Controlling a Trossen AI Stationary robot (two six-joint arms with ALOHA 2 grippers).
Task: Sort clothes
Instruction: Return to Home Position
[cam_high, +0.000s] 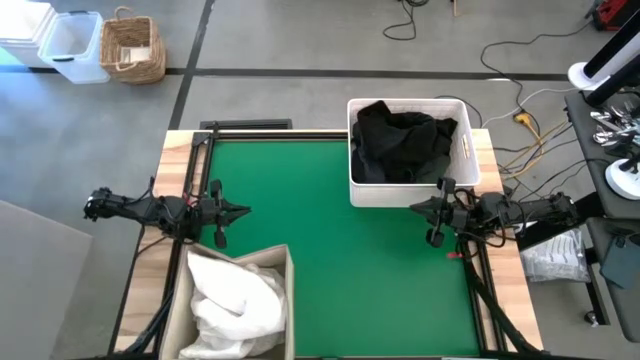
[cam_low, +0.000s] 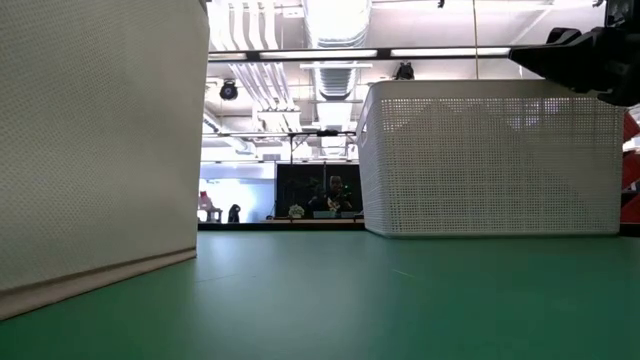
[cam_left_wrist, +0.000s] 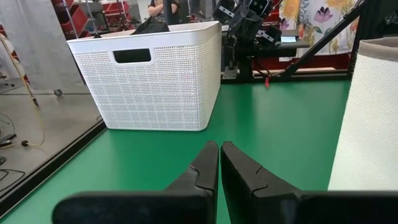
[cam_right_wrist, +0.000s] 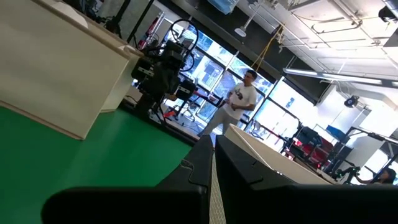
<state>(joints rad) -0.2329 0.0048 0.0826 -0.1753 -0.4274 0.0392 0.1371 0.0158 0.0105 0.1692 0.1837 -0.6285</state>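
Beyond right pincer (cam_high: 414, 207) — dark clothes (cam_high: 400, 140), inside white basket (cam_high: 395, 193), apart.

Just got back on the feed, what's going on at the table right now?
Nothing is being handled at the moment. The left gripper sits at the left edge of the green mat and the right gripper at its right edge, just in front of the white basket. Both are shut and hold nothing. The dark clothes lie piled in the white basket, and the white clothes are in the beige bin. No garment shows on the mat, so the sorting looks finished.
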